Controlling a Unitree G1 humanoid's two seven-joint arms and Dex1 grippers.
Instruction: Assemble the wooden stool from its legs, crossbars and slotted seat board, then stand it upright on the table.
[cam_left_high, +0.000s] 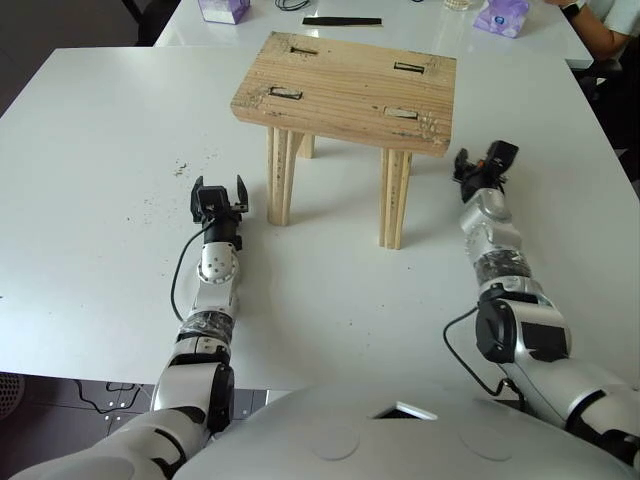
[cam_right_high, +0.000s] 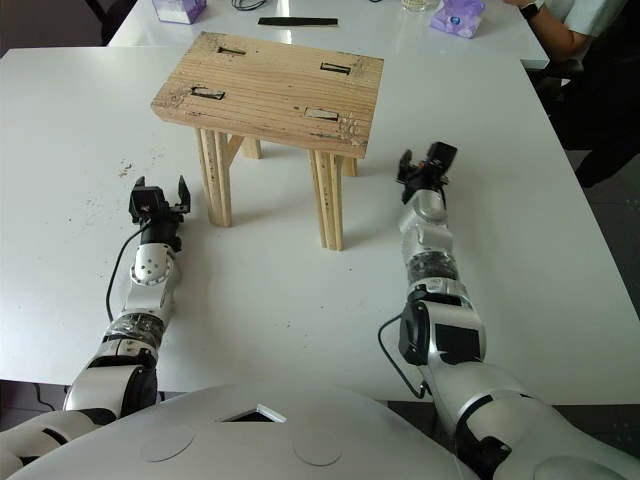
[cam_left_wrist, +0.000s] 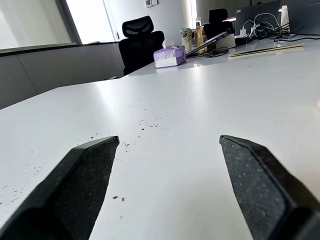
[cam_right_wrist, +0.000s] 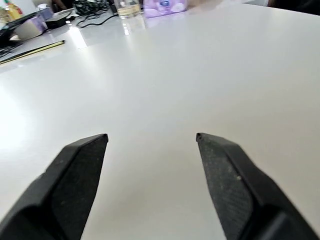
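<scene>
Evidently the assembly is done, as far as can be judged, and nothing is left to fit. On the left, the left gripper (cam_left_high: 220, 186) is laid on the worktop (cam_left_high: 100, 150), its fingers spread and empty. Just beside it, one wooden stool (cam_left_high: 345, 130) is stood upright. One slotted seat board (cam_left_high: 345, 80) with four slots and four legs (cam_left_high: 280, 175) are counted; the crossbars cannot be counted. To the right, the right gripper (cam_right_wrist: 150, 136) is moving just above the table with fingers parted, holding nothing.

The white table (cam_left_high: 100, 120) bears the upright wooden stool (cam_left_high: 345, 90) and scattered dark specks (cam_left_high: 180, 166).
</scene>
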